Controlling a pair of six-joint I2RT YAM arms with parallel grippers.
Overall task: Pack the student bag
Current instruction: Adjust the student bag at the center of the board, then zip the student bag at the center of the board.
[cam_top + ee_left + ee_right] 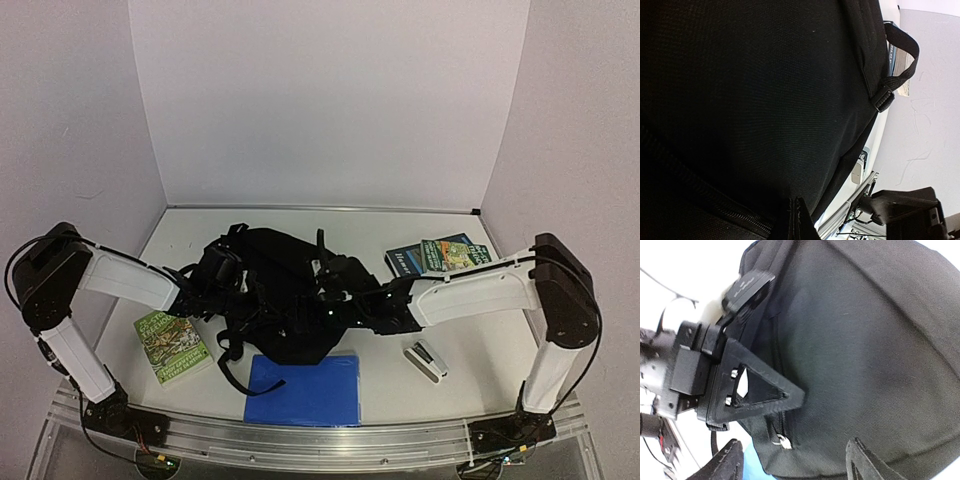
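The student bag is a black fabric backpack lying in the middle of the table, between both arms. Its cloth fills most of the left wrist view and most of the right wrist view. My left gripper is shut, its tips pinched on the bag's fabric where the zipper ends; from above it sits on the bag's left side. My right gripper is open on the bag's right side. A small metal zipper pull lies between its fingers, touching neither.
A green book lies at the front left and a blue folder just in front of the bag. Two books are stacked at the back right. A small white device rests at the front right. A strap loop hangs off the bag.
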